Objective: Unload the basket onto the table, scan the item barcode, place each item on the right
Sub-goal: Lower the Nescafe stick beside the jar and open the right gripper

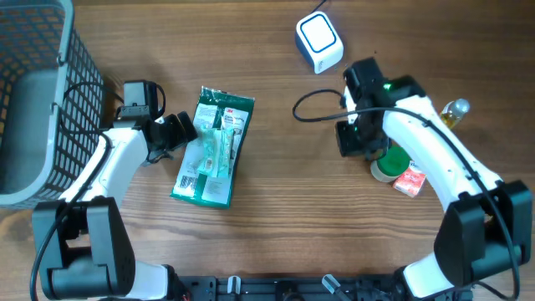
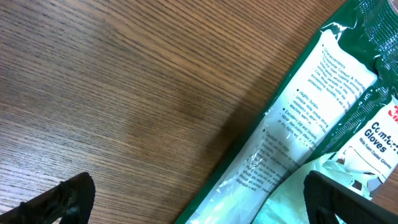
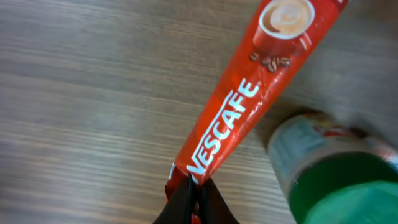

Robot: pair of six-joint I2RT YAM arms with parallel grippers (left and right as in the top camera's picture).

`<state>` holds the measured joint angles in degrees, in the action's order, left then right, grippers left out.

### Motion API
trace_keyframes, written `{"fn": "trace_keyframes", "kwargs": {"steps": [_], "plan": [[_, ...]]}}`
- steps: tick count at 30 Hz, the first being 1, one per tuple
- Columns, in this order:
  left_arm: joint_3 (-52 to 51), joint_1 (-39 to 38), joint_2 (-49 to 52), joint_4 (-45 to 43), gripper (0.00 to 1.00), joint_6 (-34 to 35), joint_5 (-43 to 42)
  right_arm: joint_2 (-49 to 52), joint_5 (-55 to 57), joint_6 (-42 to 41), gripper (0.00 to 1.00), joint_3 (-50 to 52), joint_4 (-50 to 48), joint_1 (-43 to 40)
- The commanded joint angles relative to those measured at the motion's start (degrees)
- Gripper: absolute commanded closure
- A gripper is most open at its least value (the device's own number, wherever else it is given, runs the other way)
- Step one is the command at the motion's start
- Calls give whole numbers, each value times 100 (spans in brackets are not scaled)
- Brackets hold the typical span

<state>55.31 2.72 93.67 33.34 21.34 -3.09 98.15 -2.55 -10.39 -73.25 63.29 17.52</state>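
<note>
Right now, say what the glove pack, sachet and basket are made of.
Glove pack: glossy plastic film, wrinkled with glare. Sachet: shiny printed film, perhaps foil-lined. Basket: grey lattice, probably matte plastic.

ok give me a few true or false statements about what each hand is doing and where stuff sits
The right hand is shut on one end of the nescafe sachet. True.
The left hand is clamped on the glove pack. False: it is open, at the pack's edge.
The white scanner lies inside the basket. False: it sits on the table, well away from the basket.
A green-lidded jar stands beside the sachet. True.
</note>
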Motion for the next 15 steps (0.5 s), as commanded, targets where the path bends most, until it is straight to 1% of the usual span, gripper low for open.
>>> {"fn": "trace_keyframes", "kwargs": {"steps": [1,4,5,6,9,10,12,13,15], "plan": [[-35,61,15,-17,0,33,15,63,-42,-328,96,428,-330,-31],[-35,61,15,-17,0,33,15,63,101,-341,94,619,-501,-31],[-35,61,15,-17,0,33,15,63,216,-422,83,645,-544,-31],[-35,61,15,-17,0,33,15,63,304,-560,75,645,-586,-31],[-35,61,15,-15,0,33,15,63,251,-702,68,645,-756,-31],[-35,61,15,-17,0,33,15,63,247,-850,63,645,-758,-31],[-35,61,15,-17,0,33,15,63,-87,-1093,60,645,-890,-28],[-35,61,15,-17,0,33,15,63,-466,-1099,61,645,-1047,-28],[-35,61,15,-17,0,33,15,63,-1408,-1102,69,667,-1471,-4]]}}
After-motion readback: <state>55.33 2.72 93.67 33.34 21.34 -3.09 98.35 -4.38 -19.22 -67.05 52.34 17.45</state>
